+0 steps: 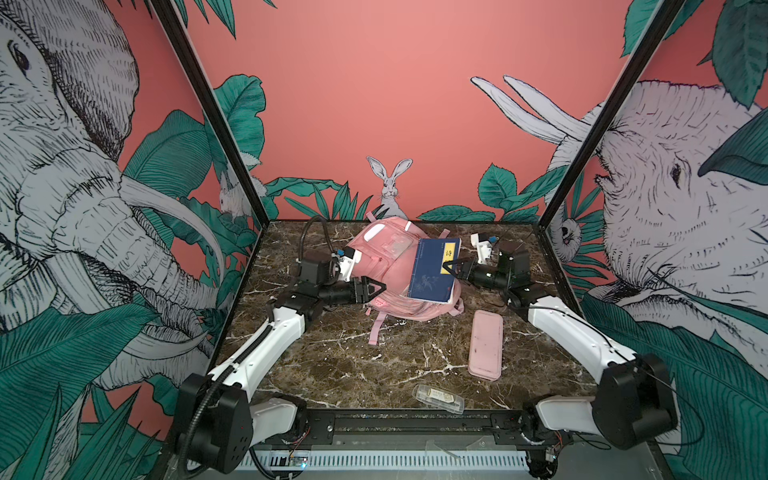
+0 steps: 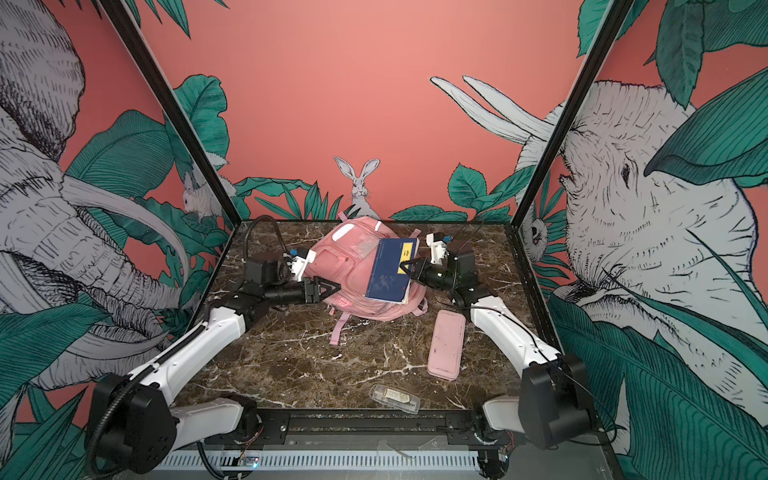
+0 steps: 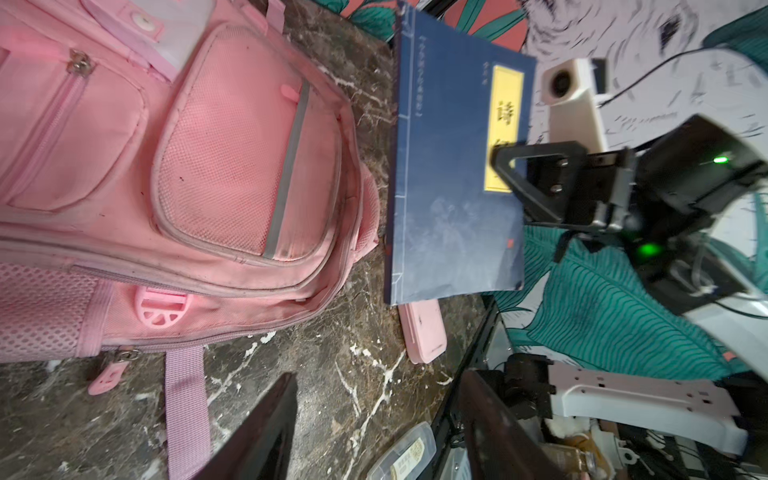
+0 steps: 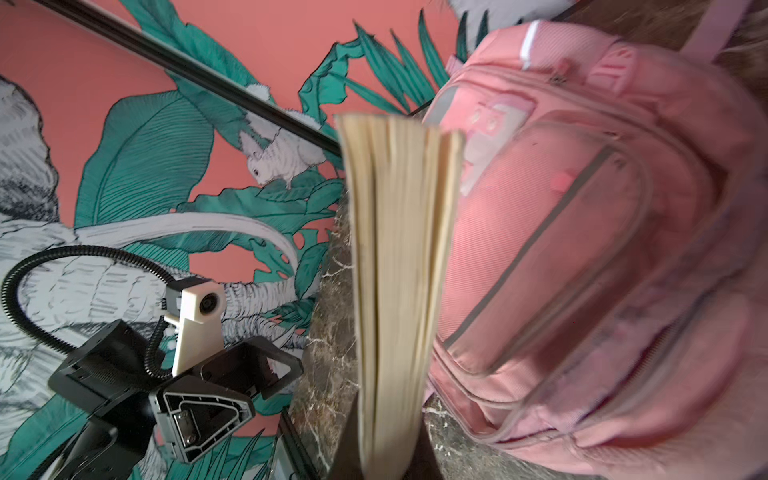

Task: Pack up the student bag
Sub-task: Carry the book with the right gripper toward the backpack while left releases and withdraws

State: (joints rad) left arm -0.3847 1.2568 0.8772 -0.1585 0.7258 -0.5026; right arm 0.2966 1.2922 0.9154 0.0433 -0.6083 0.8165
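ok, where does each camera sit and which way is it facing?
Both top views: high over the front edge, looking down and back across the table; both arms whole, student bag mid-table.
Left wrist: on the left arm, looking past its open left hand, over the bag, to the blue book in the right hand.
Right wrist: on the right arm, looking along the book's page edge; bag beside, left hand beyond; own fingers barely show.
Shared: both wrist views show bag, book, opposite hand.
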